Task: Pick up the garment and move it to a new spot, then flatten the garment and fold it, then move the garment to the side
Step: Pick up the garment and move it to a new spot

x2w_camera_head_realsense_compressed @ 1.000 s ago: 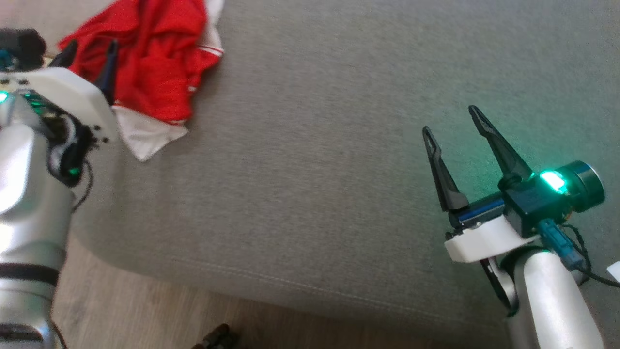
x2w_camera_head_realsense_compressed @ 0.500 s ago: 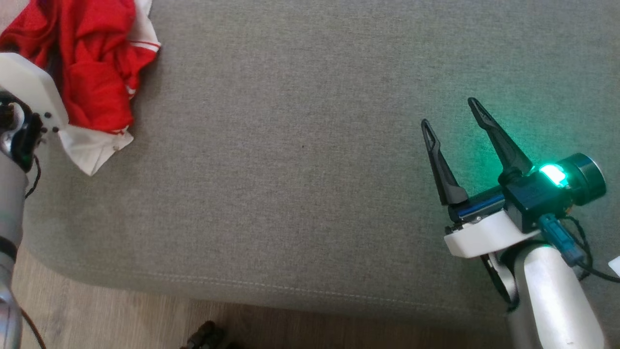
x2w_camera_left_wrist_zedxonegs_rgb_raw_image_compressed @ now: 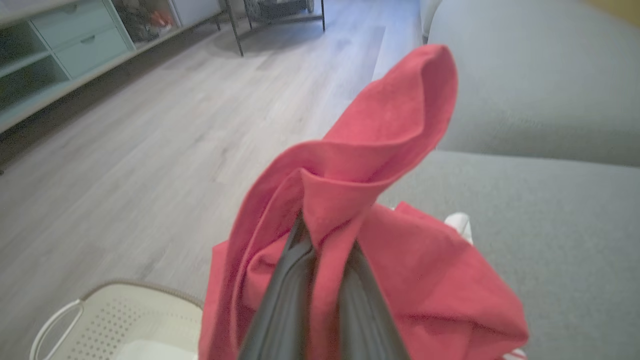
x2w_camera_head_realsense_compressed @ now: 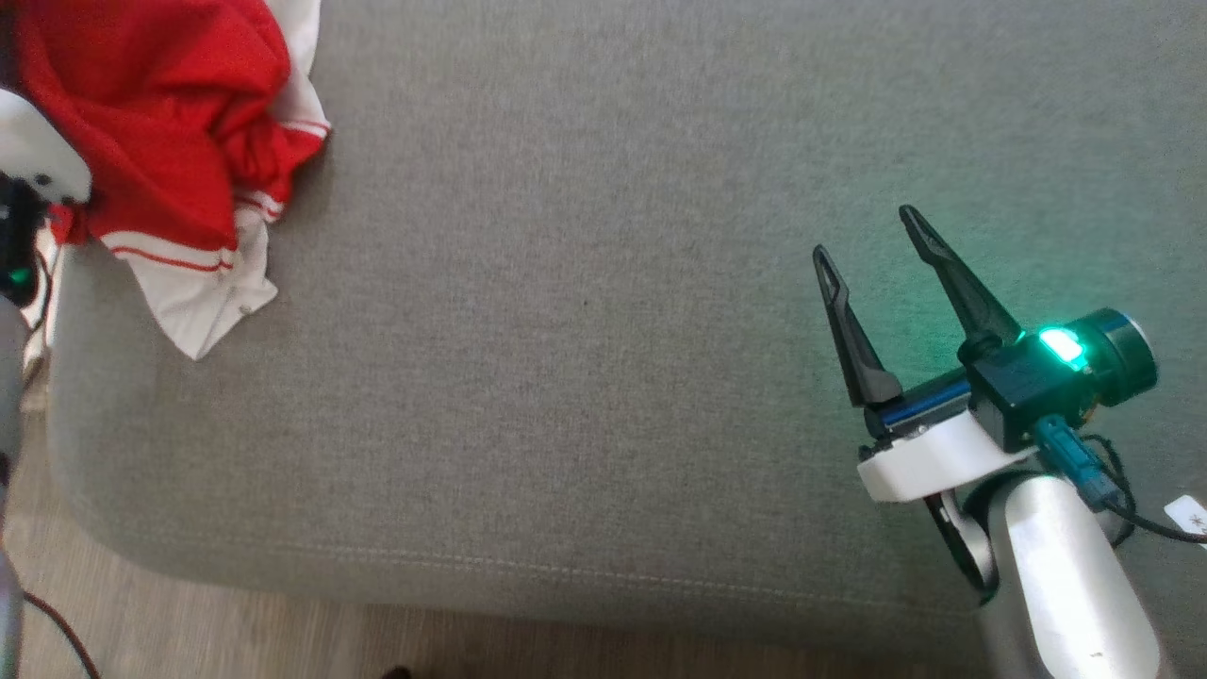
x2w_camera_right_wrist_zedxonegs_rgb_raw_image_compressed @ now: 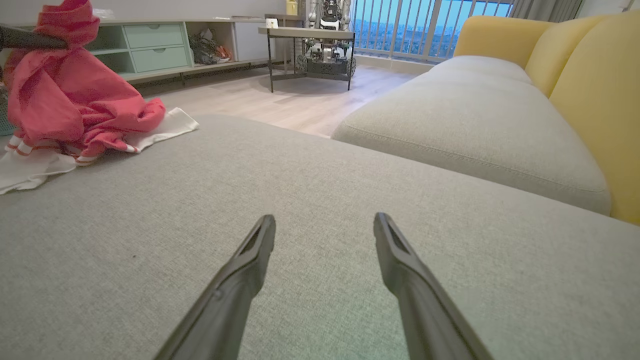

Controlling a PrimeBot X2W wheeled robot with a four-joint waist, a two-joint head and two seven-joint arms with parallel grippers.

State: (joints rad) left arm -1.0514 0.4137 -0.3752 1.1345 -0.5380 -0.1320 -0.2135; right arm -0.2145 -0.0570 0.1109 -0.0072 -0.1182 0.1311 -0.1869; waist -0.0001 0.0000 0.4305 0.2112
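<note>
Head view: red and white garment (x2w_camera_head_realsense_compressed: 160, 123) bunched at the top left corner of the grey seat (x2w_camera_head_realsense_compressed: 585, 330), upper part cut off by the frame, white hem trailing toward the seat edge. White mount (x2w_camera_head_realsense_compressed: 38, 156) of the left arm at the left edge, touching the red cloth, mostly cut off; finger tips out of sight here. Right gripper (x2w_camera_head_realsense_compressed: 863, 233) at lower right, well apart from the garment, jaws spread wide, nothing between them, green light glowing on its body. Strip of wood floor (x2w_camera_head_realsense_compressed: 189, 632) along the bottom.

Left wrist view: left gripper (x2w_camera_left_wrist_zedxonegs_rgb_raw_image_compressed: 325, 240) pinched tight on a fold of red cloth; tips buried in the fabric, hard to make out. A peak of cloth standing above the fingers, the rest draped below. Pale basket (x2w_camera_left_wrist_zedxonegs_rgb_raw_image_compressed: 125, 310) at lower left, partly hidden by the garment. Background blurred.

Right wrist view: open fingers over bare seat. Garment at far left, top gathered up by a dark finger, white edge lying flat on the seat. Cabinet (x2w_camera_right_wrist_zedxonegs_rgb_raw_image_compressed: 155, 50) behind, yellow backrest (x2w_camera_right_wrist_zedxonegs_rgb_raw_image_compressed: 590, 75) at right.
</note>
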